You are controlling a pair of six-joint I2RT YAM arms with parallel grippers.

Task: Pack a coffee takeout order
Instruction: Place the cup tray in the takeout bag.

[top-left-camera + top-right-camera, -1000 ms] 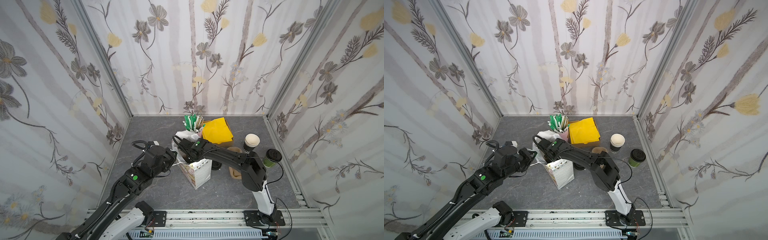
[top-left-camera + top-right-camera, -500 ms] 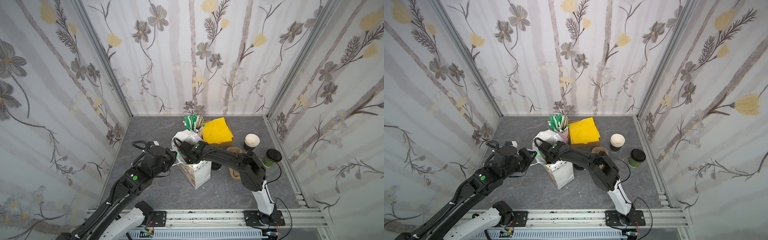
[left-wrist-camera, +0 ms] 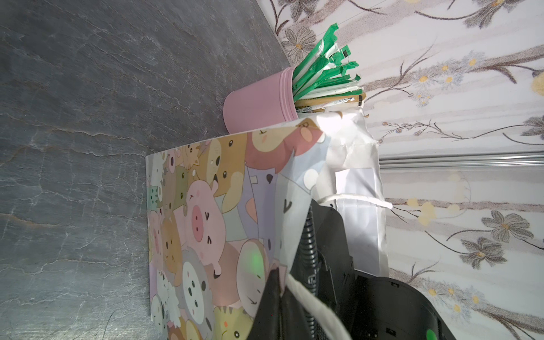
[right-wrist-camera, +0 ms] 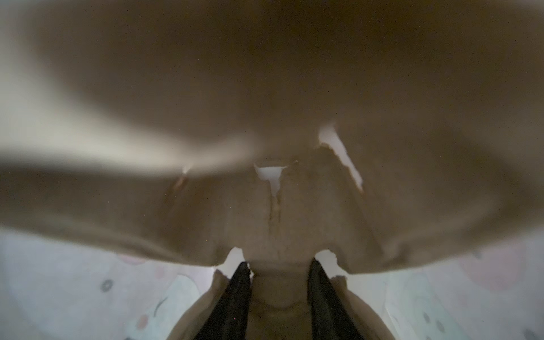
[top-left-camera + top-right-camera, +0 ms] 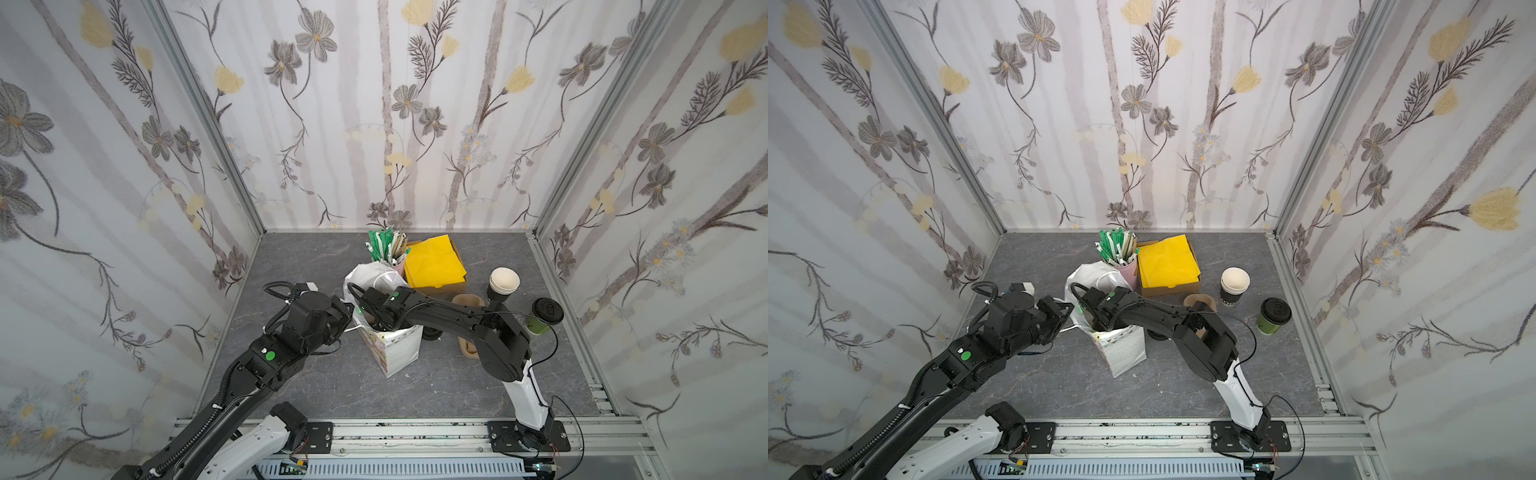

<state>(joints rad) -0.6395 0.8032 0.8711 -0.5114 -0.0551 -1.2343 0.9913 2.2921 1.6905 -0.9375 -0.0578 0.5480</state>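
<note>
Reaching down into the cartoon-print bag [image 5: 395,353], the right gripper [image 4: 279,266] has its fingers narrowed onto a ridge of a tan pulp carrier [image 4: 276,117]. The left gripper [image 3: 275,275] is closed tight on the bag's rim at its 9 o'clock side, beside a white cord handle [image 3: 309,303]. The green cup [image 5: 536,327] with black lid stands on the table [image 5: 457,374] at the bag's 3 o'clock, well apart. Yellow napkins [image 5: 434,266] lie in a box [image 5: 440,288] at 1 o'clock; mostly green-and-white wrapped straws [image 3: 329,102] stand in a pink cup [image 3: 256,109] at 12.
</note>
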